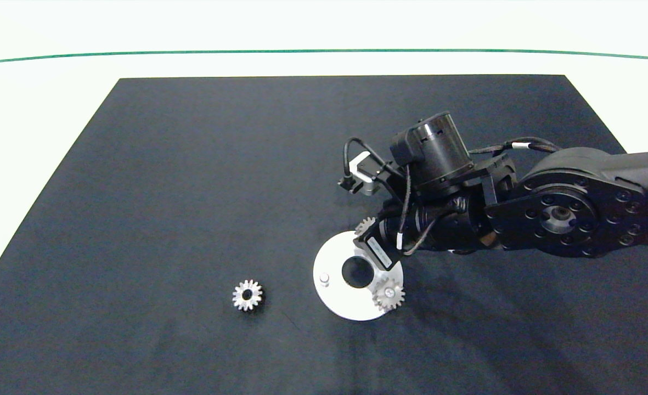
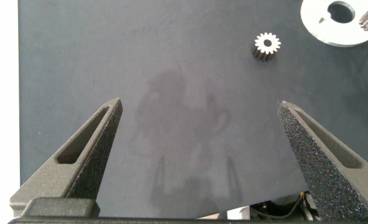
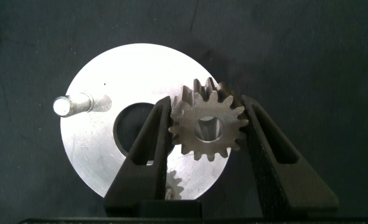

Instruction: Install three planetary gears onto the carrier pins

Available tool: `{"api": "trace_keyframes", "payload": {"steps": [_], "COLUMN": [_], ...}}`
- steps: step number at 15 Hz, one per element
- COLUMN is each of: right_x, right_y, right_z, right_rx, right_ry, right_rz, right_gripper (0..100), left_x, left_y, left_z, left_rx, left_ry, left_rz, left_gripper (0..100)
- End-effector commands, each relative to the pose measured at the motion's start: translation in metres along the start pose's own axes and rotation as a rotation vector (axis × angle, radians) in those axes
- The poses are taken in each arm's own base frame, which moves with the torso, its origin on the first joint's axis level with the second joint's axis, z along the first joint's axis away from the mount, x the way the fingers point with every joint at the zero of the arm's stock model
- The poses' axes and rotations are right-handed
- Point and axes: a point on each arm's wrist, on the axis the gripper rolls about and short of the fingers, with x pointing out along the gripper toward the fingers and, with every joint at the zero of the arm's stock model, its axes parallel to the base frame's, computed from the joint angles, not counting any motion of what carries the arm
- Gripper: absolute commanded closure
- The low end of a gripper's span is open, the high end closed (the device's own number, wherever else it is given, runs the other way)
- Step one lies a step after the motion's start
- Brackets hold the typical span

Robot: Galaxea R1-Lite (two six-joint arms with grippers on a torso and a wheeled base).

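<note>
The right hand (image 3: 205,134) pinches a gear (image 3: 207,129) between its two fingers, just over the far rim of the white disc (image 1: 334,299). Through the gear's bore a pin end shows, though whether the gear is seated on it cannot be told. A second gear (image 1: 389,295) sits on the disc's near right rim. One bare pin (image 1: 324,280) stands on the disc's left side. The third gear (image 1: 247,295) lies flat on the dark worktop (image 1: 192,192), well left of the disc. The left hand (image 2: 199,134) is spread wide above bare worktop, away from the disc.
</note>
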Motion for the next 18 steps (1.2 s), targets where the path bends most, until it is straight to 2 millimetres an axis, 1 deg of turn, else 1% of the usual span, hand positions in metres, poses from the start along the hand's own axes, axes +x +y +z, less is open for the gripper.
{"api": "trace_keyframes", "payload": {"steps": [1, 4, 9, 18], "right_x": [0.0011, 0.0017, 0.0026, 0.0038], "right_y": [-0.0013, -0.0011, -0.0022, -0.0018], "right_z": [-0.0001, -0.0003, 0.0050, 0.0041], "right_rx": [0.001, 0.001, 0.003, 0.002], "right_ry": [0.001, 0.002, -0.013, -0.005], "right_rz": [-0.005, -0.003, -0.006, -0.006], "right_gripper": [78, 78, 78, 78], "left_x": [0.0003, 0.0001, -0.0002, -0.0005], "left_y": [-0.0001, -0.0002, -0.0002, 0.0001], "left_z": [-0.0001, 0.0002, 0.0001, 0.0022], "left_rx": [0.000, 0.000, 0.001, 0.001], "left_ry": [0.004, 0.002, 0.000, -0.003], "left_rz": [-0.003, -0.007, -0.007, -0.008], "left_gripper": [0, 0, 0, 0]}}
